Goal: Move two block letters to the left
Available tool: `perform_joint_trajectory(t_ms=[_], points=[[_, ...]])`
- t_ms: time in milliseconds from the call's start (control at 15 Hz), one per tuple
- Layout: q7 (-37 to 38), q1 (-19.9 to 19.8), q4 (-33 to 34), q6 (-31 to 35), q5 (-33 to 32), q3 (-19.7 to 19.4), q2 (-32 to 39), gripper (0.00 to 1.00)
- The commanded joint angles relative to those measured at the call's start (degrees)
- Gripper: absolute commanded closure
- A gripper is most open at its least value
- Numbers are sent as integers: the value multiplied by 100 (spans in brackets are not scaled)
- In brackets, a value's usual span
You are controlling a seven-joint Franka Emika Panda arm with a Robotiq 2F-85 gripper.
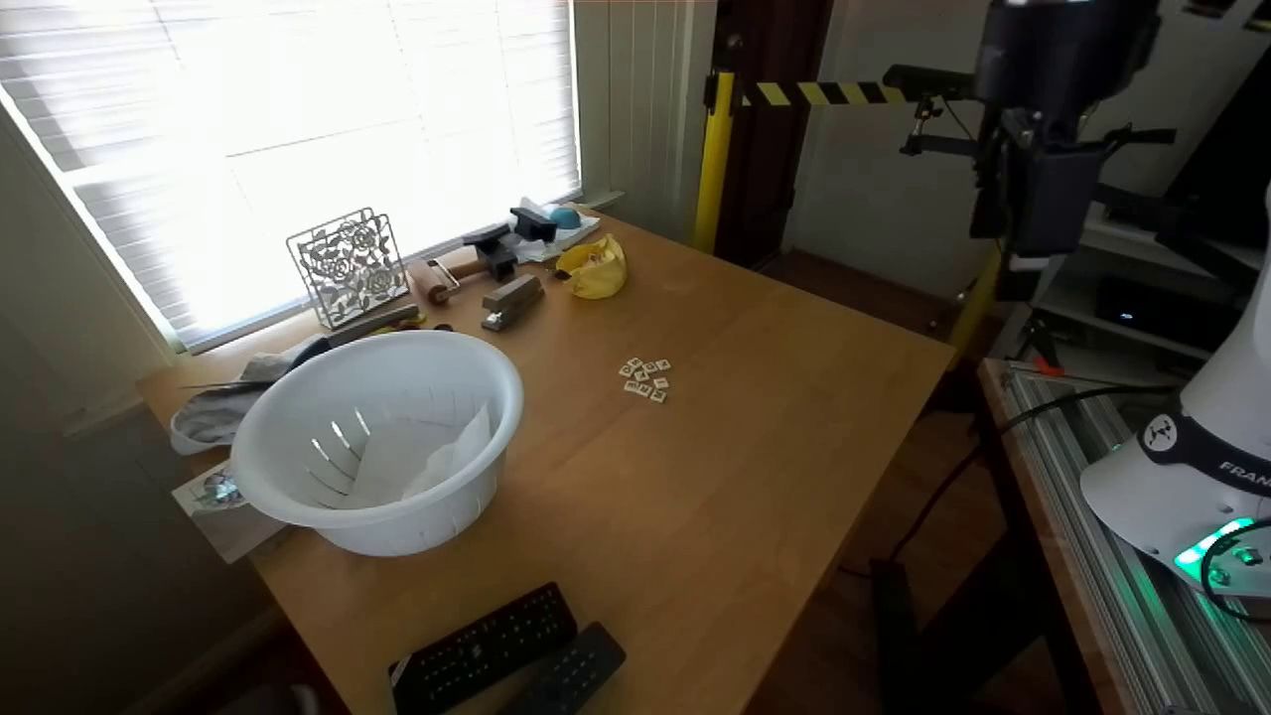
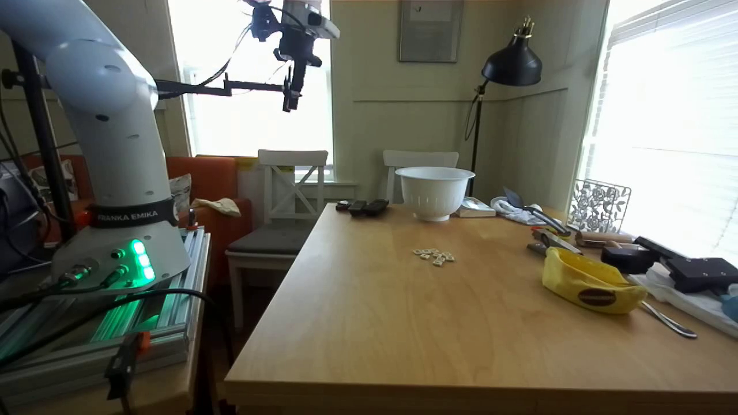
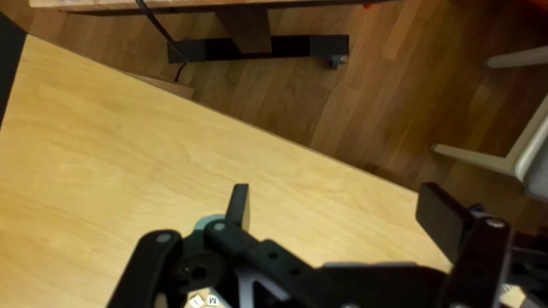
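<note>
Several small letter tiles [image 1: 641, 376], probably light, stiff and slick, lie clustered near the middle of the wooden table [image 1: 755, 417], so the Robotiq gripper [image 3: 336, 205], jaws wide apart and empty high above, would best pinch one at a time by opposite edges.

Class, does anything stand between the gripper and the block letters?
Nothing visible does: the open gripper hangs in midair, the block letters lie uncovered on the table, and the white bowl stands apart from them.
</note>
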Motion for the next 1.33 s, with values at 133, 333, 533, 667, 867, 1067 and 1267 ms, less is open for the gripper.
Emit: perform_joint_trajectory(t_ms=[133,333,533,667,867,1067,1267], points=[[23,-224,6,1431,-313,-195,899,0],[38,-266,4,2104,-558,-233,1413,0],[70,-313,33,2575,-741,-306,1901,0],[108,-366,69,2801,-818,-383,2220,0],[19,-292,-9,2803,-695,-481,2179,0],[12,-290,3,2830,-694,-520,2288,0],[11,-269,13,2830,-693,-514,2257,0]])
